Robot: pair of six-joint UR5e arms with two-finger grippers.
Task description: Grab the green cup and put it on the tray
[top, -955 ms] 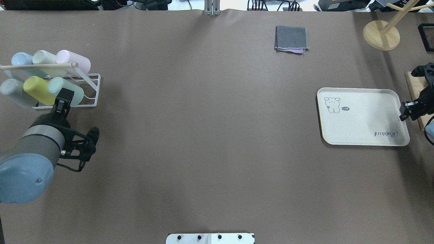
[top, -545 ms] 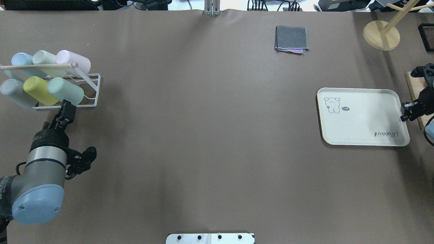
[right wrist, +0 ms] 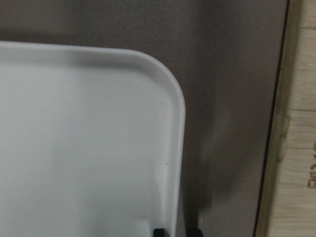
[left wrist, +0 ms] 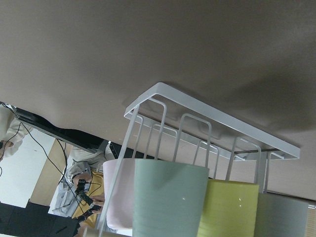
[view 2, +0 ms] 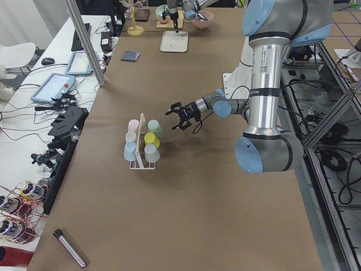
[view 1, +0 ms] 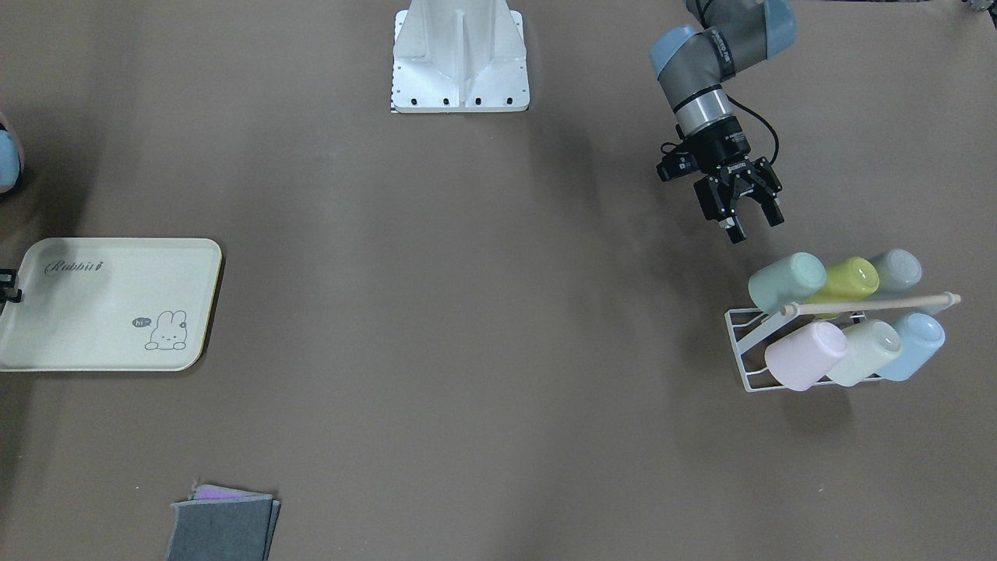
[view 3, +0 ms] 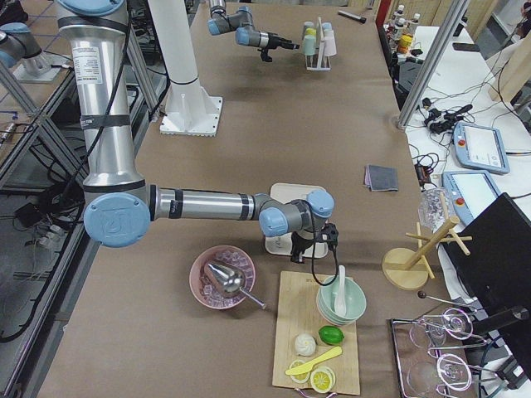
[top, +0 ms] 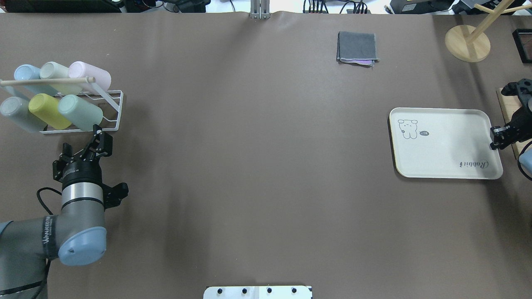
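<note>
The green cup (top: 81,112), pale mint, stands upside down in the lower row of a white wire rack (top: 117,109) at the table's left; it also shows in the front view (view 1: 787,282) and fills the left wrist view (left wrist: 170,200). My left gripper (top: 101,139) is open and empty, a short way in front of the rack and apart from the cup, fingers pointing toward it (view 1: 754,224). The cream tray (top: 444,166) lies at the right. My right gripper (top: 496,138) is closing on the rim at the tray's right edge (right wrist: 177,148).
The rack also holds yellow-green (top: 48,110), grey, blue, whitish-green and pink (top: 89,77) cups under a wooden bar. A folded grey cloth (top: 357,47) and a wooden stand (top: 467,43) are at the back. A cutting board (top: 505,112) lies right of the tray.
My left gripper has drawn back from the green cup toward the robot and turned; the cup stays in the rack. The right gripper and tray have barely moved.
</note>
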